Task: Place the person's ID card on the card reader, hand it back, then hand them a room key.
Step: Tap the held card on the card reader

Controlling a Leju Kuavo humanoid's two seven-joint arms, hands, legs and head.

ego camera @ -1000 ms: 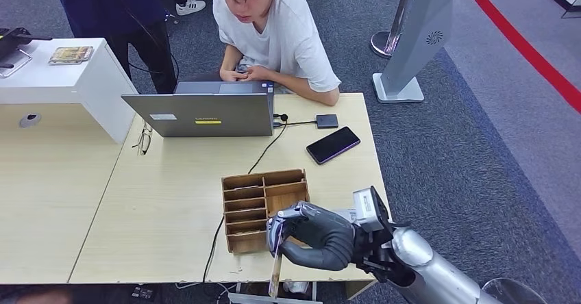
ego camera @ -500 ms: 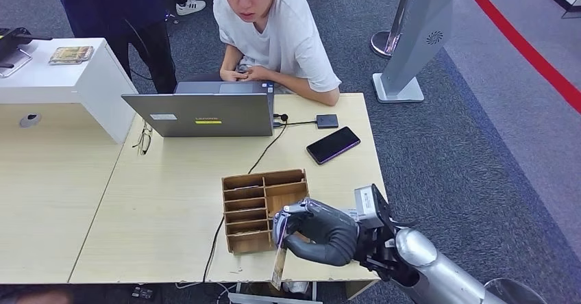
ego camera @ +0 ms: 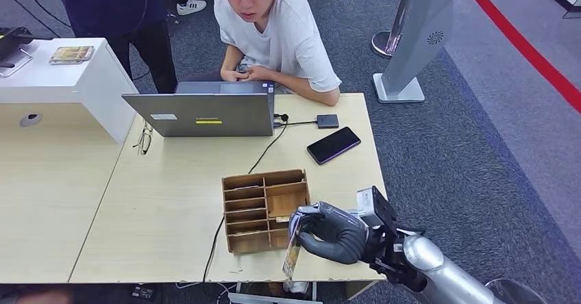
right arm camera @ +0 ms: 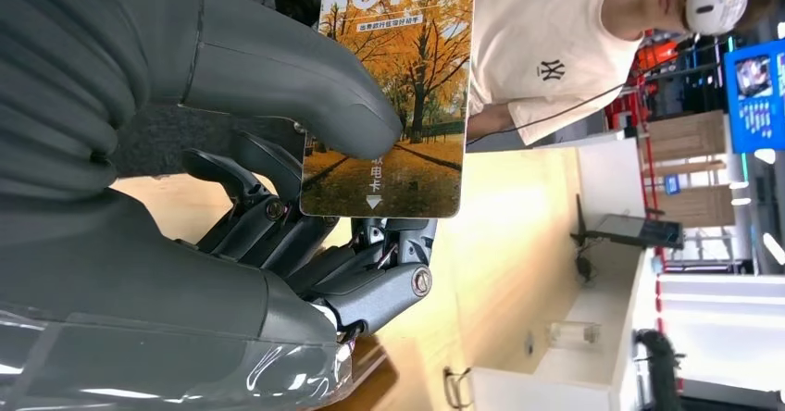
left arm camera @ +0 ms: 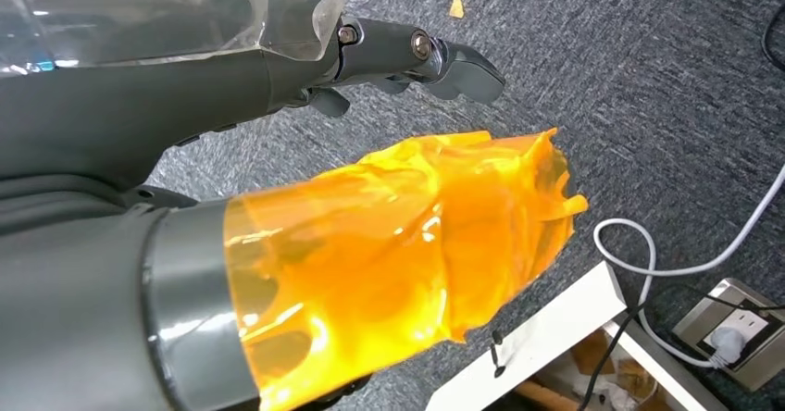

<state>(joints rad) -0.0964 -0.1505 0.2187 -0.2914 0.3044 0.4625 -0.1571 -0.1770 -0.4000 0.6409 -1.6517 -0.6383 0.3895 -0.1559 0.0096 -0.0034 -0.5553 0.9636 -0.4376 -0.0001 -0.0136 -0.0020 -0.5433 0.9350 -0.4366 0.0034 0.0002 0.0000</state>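
Room key [right arm camera: 389,96] — a thin printed card marked HOTEL with an autumn-tree picture. It looks light, stiff and glossy, so it is likely to slide if the pinch loosens; the flat faces are the place to hold it, leaving a free end for the person to take.

Right hand [ego camera: 329,232] grips the card: in the right wrist view the thumb [right arm camera: 278,78] presses across one face while darker fingers [right arm camera: 278,235] back it from behind. Much of the card stands clear of the hand.

Landmark: wooden card organizer [ego camera: 264,208] on the table [ego camera: 164,201]. In the head view the room key [ego camera: 293,249] hangs edge-on just beside the organizer's near right corner, at the table's near edge, apparently lifted clear of the compartments. The right hand sits just right of that corner.

The seated person [ego camera: 274,33] is well beyond the organizer, behind a laptop [ego camera: 202,116].

Left hand [left arm camera: 278,152]: hangs over carpet, with an orange film wrap at its thumb; fingers look extended and hold nothing.
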